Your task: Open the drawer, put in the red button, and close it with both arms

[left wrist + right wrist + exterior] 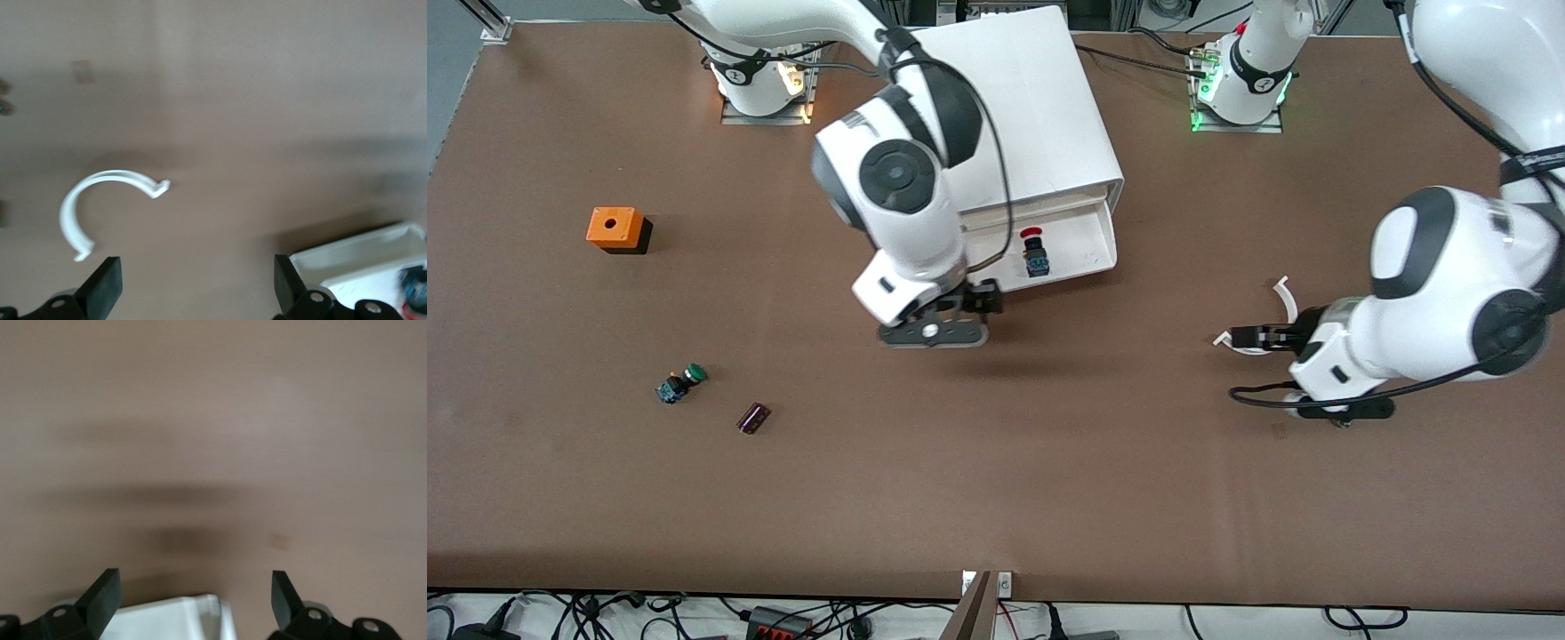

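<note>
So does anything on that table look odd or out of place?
One thing: a curved white plastic strip, like a broken ring, lies loose on the table under the left gripper. The red button sits properly in the open drawer.

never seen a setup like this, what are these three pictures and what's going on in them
Two white jointed robot arms work at a brown table. The large picture looks down from a high camera facing them; the two others come from cameras on each arm's wrist, looking past its black fingers.

A white boxy cabinet stands between the arm bases, its shallow white plastic drawer pulled open with the tiny red-capped pushbutton inside.

The right gripper hangs open over the table just in front of the drawer, empty. The left gripper is open and empty too, over a curved white plastic strip toward the left arm's end.

Also on the table: an orange cube with a hole, a green-capped pushbutton, a small dark purple cylinder.
</note>
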Motion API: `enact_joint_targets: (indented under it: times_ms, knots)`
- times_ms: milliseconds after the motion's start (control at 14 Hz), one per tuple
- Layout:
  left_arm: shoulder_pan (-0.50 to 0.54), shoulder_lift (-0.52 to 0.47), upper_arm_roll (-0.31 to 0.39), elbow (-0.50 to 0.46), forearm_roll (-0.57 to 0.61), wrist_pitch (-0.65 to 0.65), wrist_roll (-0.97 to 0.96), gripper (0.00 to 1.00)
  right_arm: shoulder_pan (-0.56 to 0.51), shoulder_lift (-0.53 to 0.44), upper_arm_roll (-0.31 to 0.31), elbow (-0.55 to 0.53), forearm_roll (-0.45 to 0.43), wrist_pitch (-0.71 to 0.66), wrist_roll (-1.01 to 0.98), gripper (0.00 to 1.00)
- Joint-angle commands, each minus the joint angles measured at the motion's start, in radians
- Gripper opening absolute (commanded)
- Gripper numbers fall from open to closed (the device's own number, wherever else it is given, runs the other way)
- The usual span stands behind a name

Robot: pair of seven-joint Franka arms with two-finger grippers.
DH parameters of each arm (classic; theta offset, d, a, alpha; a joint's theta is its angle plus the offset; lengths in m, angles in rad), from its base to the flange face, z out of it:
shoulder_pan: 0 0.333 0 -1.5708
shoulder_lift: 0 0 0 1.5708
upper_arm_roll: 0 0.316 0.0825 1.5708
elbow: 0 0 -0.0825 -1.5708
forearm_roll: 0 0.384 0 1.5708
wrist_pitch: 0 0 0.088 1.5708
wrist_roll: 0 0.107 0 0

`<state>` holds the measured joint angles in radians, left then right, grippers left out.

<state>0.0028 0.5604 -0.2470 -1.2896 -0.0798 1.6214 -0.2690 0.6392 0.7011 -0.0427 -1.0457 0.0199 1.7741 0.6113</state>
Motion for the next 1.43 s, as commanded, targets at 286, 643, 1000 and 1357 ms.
enact_joint_targets:
  times_ms: [286, 643, 1000, 1357]
  knots:
    - [-0.078, -0.056, -0.110, -0.253, 0.023, 0.335, -0.289, 1.00, -0.217, -0.165, 0.000, -0.150, -0.012, -0.120, -0.238, 1.00]
    - [-0.191, -0.051, -0.117, -0.333, 0.025, 0.483, -0.424, 1.00, -0.367, -0.212, -0.002, -0.158, -0.005, -0.156, -0.432, 1.00]
    - [-0.265, -0.083, -0.115, -0.430, 0.034, 0.499, -0.499, 1.00, -0.466, -0.281, 0.000, -0.166, 0.000, -0.185, -0.441, 1.00]
    - [-0.294, -0.085, -0.118, -0.542, 0.106, 0.665, -0.617, 1.00, -0.602, -0.416, 0.006, -0.296, 0.005, -0.165, -0.589, 1.00]
